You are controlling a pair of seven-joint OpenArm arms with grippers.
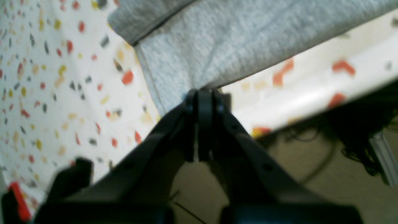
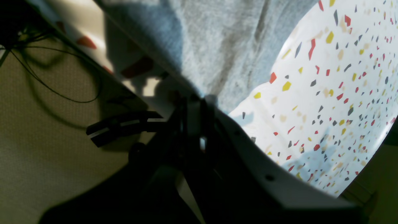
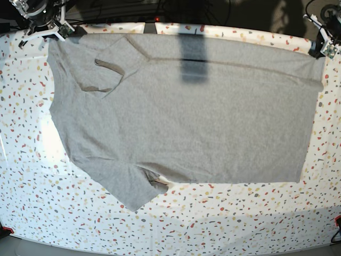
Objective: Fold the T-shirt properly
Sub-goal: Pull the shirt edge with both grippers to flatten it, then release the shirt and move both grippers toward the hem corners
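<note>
Now we grip the T-shirt (image 3: 186, 117), spread along the bench (image 3: 213, 224)'s far edge, both jaws clenched on its far corners; next, we judge, let go of those corners.

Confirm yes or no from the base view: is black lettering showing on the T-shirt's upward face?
No. The T-shirt lies spread with a plain grey face up; only a dark shadow band crosses it near the top edge.
</note>
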